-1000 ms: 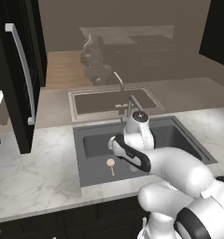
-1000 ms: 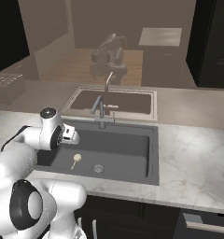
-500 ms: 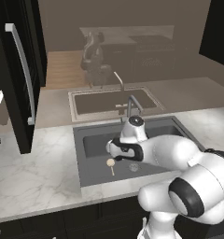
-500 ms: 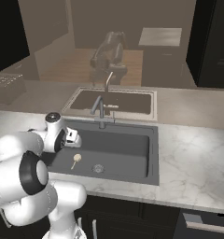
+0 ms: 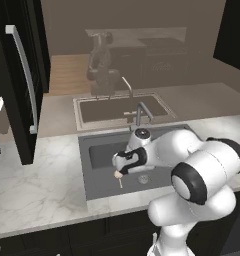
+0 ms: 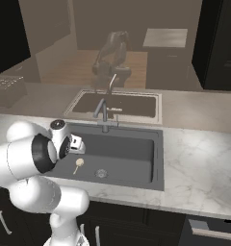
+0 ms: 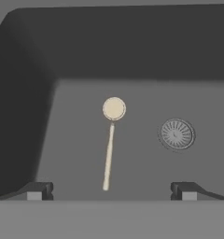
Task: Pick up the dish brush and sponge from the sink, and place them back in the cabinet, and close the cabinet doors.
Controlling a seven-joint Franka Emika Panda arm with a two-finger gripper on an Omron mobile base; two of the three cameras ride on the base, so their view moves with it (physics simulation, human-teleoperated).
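White marble counter (image 5: 37,185) over black base cabinets (image 6: 136,226), beneath a brownish mirrored wall (image 6: 136,29).

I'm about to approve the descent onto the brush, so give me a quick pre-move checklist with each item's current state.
1. Dish brush lies free on the sink floor: ok.
2. Hand open, with the handle between the fingertip lines in the hand view: ok.
3. Fingertips touching the brush: not ok, they are above it.
4. Drain beside the brush, not under it: ok.
5. Sponge located in the sink: cannot tell.
6. Cabinet door open for the placing: ok.
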